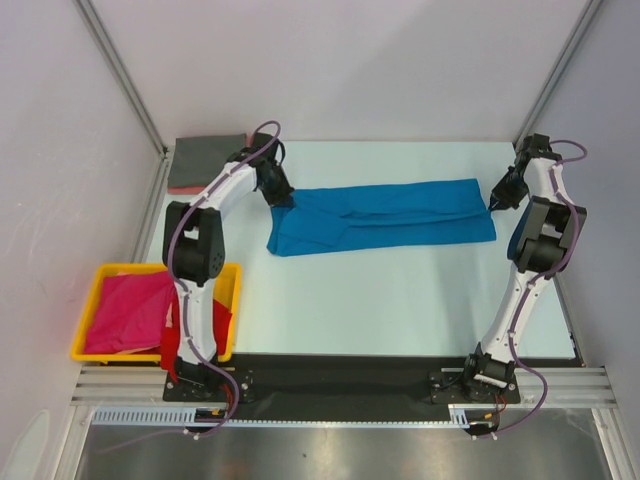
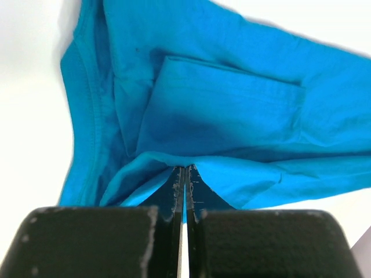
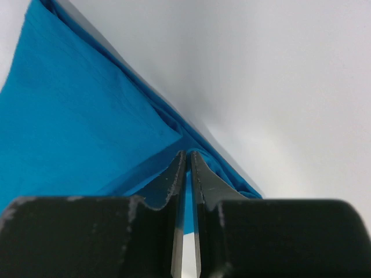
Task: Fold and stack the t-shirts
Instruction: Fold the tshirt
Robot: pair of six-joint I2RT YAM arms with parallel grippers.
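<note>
Bright blue cloth t-shirt (image 1: 385, 215) lies mid-table as a folded band, long axis left to right, sleeve fold at the left end. The left gripper (image 1: 281, 198) pinches that end tight. The right gripper (image 1: 494, 203) shows a slit at the other end, and I cannot tell if it has hold. Best to keep the ends level and fold squarely, towards the folded grey and pink t-shirts (image 1: 205, 163) beyond.
</note>
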